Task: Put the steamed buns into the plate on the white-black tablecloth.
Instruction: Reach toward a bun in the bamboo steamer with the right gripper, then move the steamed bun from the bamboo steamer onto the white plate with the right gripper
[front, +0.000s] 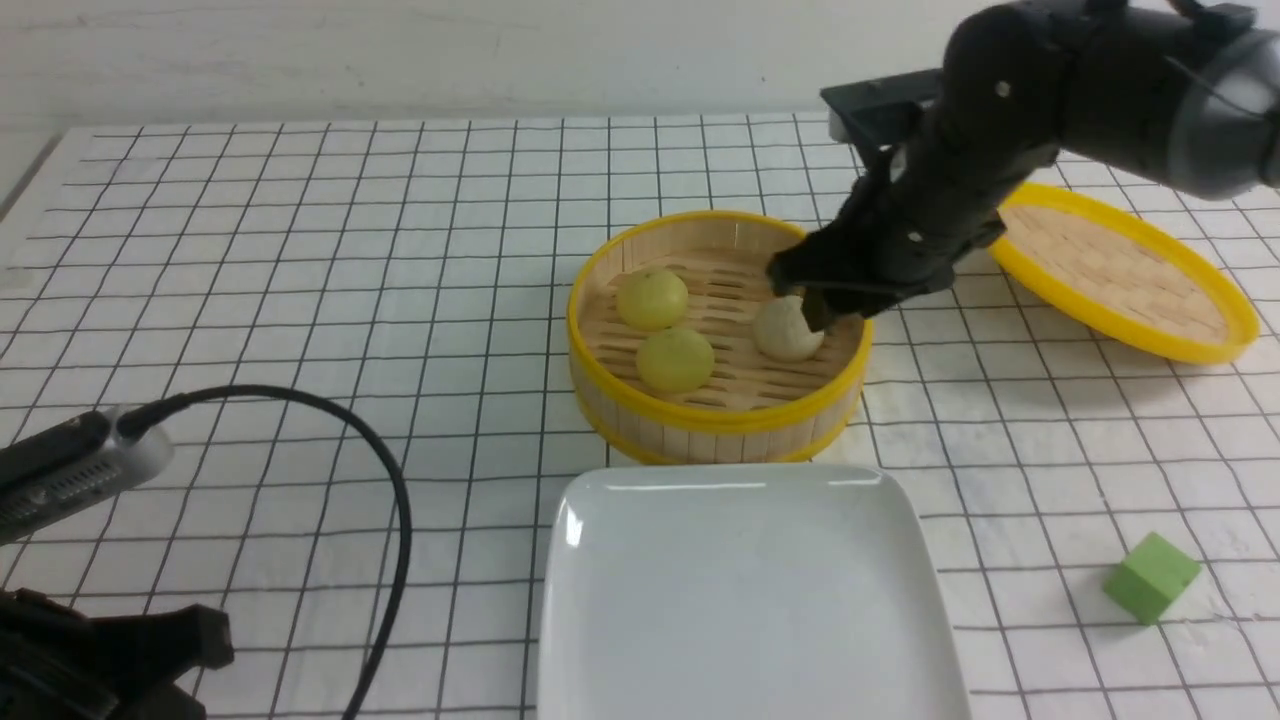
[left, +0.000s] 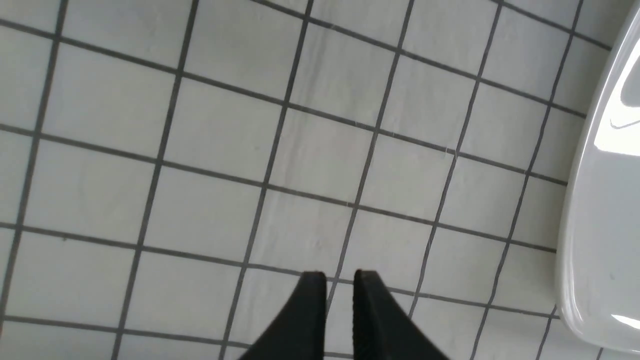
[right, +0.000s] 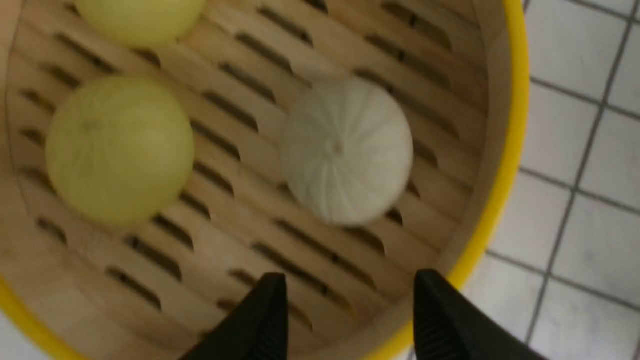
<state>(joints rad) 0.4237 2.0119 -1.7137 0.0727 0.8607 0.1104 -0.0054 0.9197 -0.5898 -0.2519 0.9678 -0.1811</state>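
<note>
Three steamed buns lie in the bamboo steamer: two pale yellow-green buns and one beige-grey bun. My right gripper hangs open just above the beige-grey bun, empty; its fingertips stand apart over the steamer's inside. A yellow-green bun lies beside it. The white plate sits empty on the white-black tablecloth, just in front of the steamer. My left gripper is nearly shut and empty over bare cloth, beside the plate's edge.
The yellow-rimmed steamer lid lies tilted at the back right. A green cube sits at the front right. A black cable from the left arm loops over the cloth at the front left.
</note>
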